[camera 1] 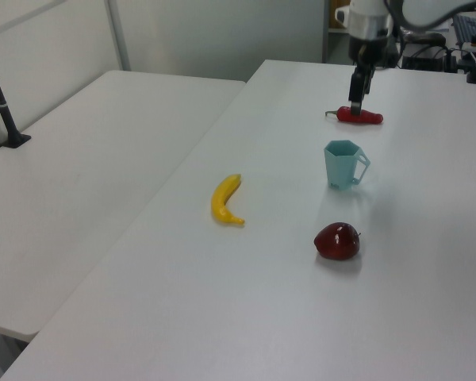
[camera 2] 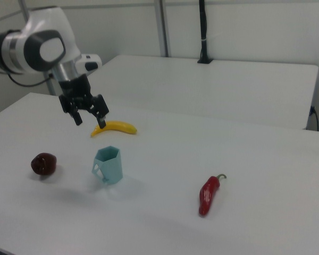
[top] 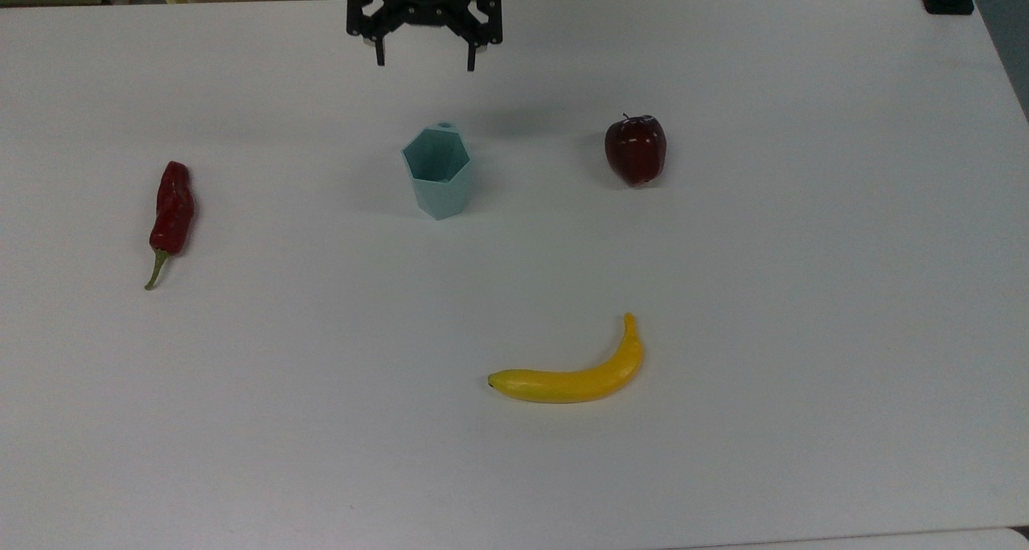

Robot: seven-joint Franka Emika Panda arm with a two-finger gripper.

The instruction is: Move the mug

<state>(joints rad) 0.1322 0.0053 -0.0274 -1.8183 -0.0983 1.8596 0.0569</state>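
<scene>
one gripper (top: pixel 424 58) is fitted, and in the top view its two fingers hang spread apart with nothing between them. it stands raised above the worktop (top: pixel 804 309), clear of every object.

the mug (top: pixel 437 170) is the landmark for all positions below. it stands upright on the worktop with its open mouth facing up. in the top view the gripper lies beyond the mug toward the far edge of the worktop, roughly in line with it and apart from it (no contact). the mug's tab handle (top: pixel 445 125) projects from the rim on the side facing the gripper, so the handle is the nearest part of the mug to the fingers.

in the right view the gripper (camera 2: pixel 89 118) is above the mug (camera 2: pixel 108 164) and offset to the right view's left, and the handle (camera 2: pixel 99 170) points to the right view's lower left.

other items, placed relative to the mug in the top view:
- the apple (top: pixel 635 149) is well apart to the top view's right.
- the chili pepper (top: pixel 170 216) is well apart to the top view's left.
- the banana (top: pixel 572 375) is well apart toward the near edge.

judgement: any renewed grasp would require travel from the gripper's position toward the handle side of the mug, then descent. whether the task is already complete cannot be told.
</scene>
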